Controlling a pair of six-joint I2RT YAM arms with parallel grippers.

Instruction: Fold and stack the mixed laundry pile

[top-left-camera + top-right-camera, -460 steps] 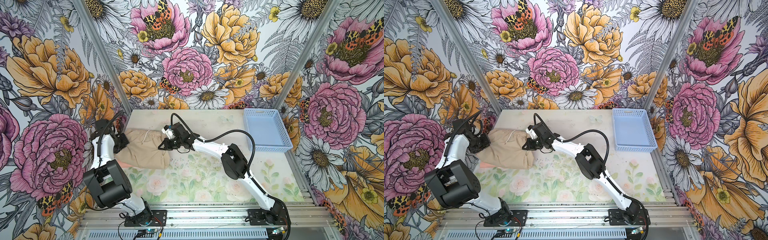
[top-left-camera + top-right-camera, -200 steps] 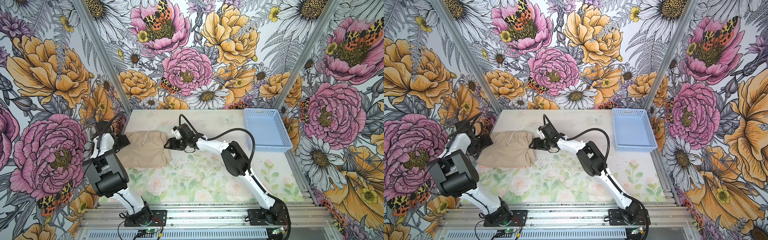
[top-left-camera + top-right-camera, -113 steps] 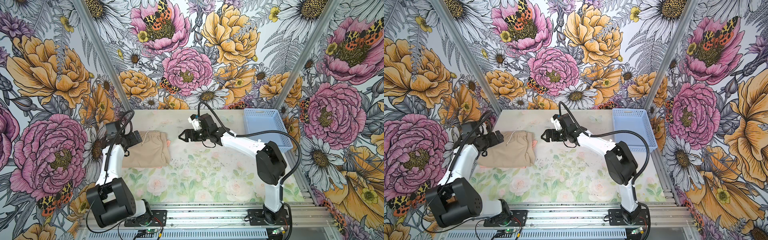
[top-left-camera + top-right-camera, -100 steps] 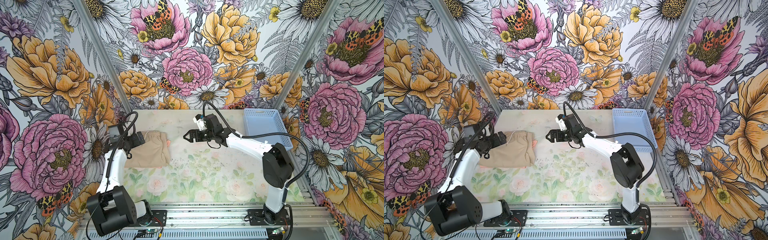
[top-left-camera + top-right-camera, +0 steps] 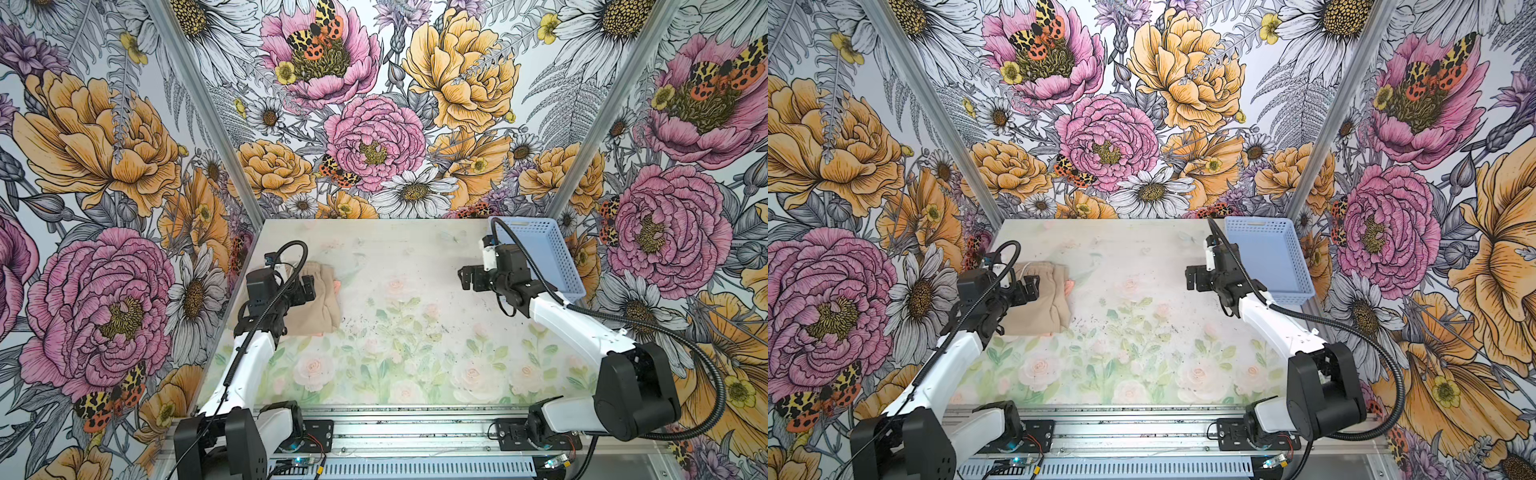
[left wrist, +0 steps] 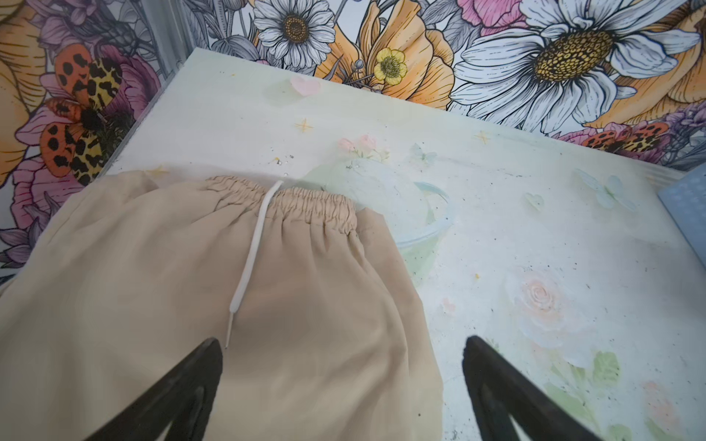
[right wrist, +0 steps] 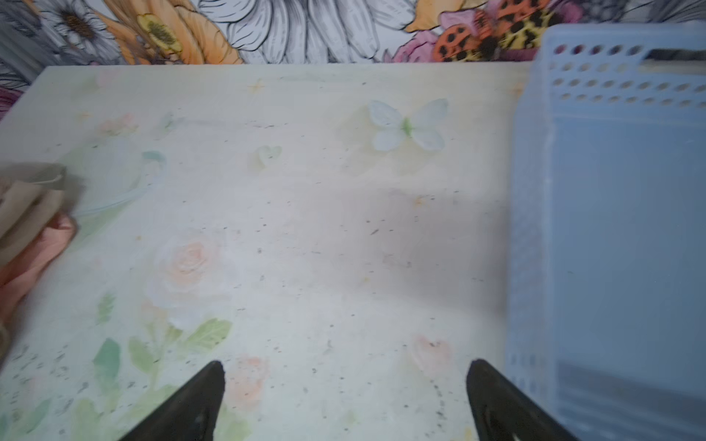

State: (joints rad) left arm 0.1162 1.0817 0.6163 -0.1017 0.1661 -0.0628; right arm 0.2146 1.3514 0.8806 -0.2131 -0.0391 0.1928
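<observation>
The beige shorts [image 5: 320, 305] [image 5: 1040, 305] lie folded at the table's left; in the left wrist view their elastic waist [image 6: 305, 202] and white drawstring [image 6: 248, 267] show. A bit of the peach-pink T-shirt [image 5: 337, 285] [image 5: 1068, 286] [image 7: 34, 259] peeks out from under their right edge; its print is hidden. My left gripper [image 5: 308, 291] [image 5: 1030, 293] [image 6: 342, 343] hovers open over the shorts and holds nothing. My right gripper [image 5: 467, 280] [image 5: 1194, 279] [image 7: 345, 366] stands open above bare table, far right of the garments.
A light blue perforated basket [image 5: 524, 222] [image 5: 1258, 222] [image 7: 535, 191] stands at the back right, close beside the right gripper. Floral walls close in the table on three sides. The table [image 5: 395, 365] carries a pale flower print.
Both grippers have left the shorts' edges. The right arm swung right to the basket and opened. The left arm lifted and now hangs over the folded shorts.
</observation>
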